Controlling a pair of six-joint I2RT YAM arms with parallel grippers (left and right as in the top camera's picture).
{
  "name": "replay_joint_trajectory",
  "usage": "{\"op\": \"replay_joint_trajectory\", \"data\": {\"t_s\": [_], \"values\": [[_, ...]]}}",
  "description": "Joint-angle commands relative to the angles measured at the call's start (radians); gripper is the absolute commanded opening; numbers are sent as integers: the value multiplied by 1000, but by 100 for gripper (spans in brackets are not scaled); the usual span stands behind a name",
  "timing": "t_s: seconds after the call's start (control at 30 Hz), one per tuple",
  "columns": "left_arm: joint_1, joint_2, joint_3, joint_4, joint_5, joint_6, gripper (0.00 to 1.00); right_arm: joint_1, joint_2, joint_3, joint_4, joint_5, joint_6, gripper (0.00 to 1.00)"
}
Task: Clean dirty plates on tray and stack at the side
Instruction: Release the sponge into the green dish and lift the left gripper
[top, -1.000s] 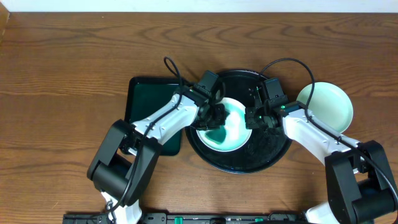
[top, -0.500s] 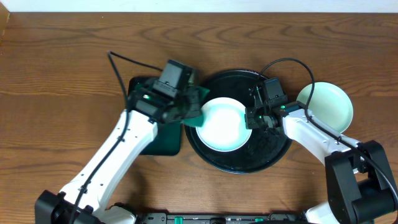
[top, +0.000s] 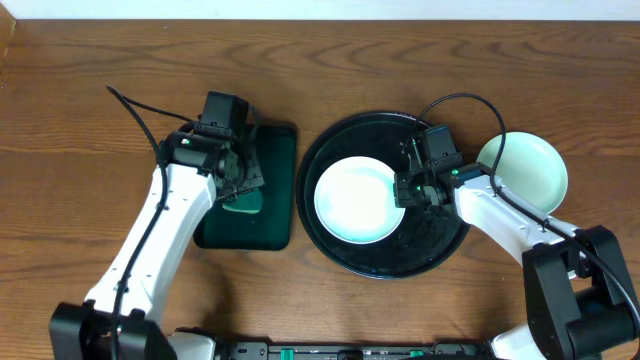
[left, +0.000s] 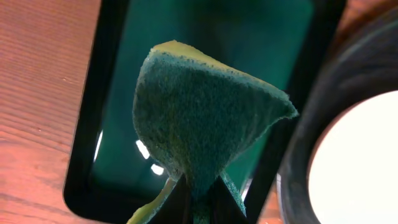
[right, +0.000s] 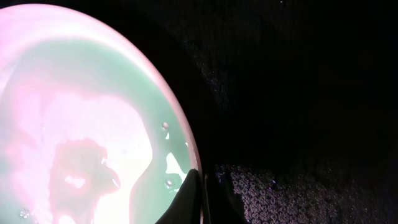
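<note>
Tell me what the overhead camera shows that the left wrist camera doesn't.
Only overhead: the right gripper pinching the rim of the pale plate on the black tray, and a mint plate on the table beside that tray. Only the left wrist: a close look at the sponge, its rough green face and yellow edge, clamped in the left gripper. Both: the sponge over the green tray, plus part of the black tray and pale plate.
</note>
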Motion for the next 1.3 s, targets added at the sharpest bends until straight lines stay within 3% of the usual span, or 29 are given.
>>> {"op": "replay_joint_trajectory", "data": {"t_s": [0.0,0.23,0.43,0.73,0.83,0.93,1.03,1.07,1.27], "values": [[8,49,-31,19,-18,78,7,19,6,-3,4,-28,2,1],[8,120,-75,64,-19,89,7,19,6,-3,3,-28,2,2],[9,171,-78,91,-19,89,7,19,6,-3,4,-28,2,22],[9,229,-78,95,-42,89,8,19,6,-3,3,-27,2,27],[9,241,-78,97,-41,88,28,19,6,-3,4,-27,2,25],[9,241,-77,102,-41,88,36,19,6,-3,4,-27,2,24],[9,241,-77,103,-41,89,61,19,6,-4,1,-27,2,24],[10,240,-77,101,-41,89,66,19,6,-6,2,-27,2,25],[20,193,-47,89,-40,84,70,19,6,-14,9,-26,2,29]]}}
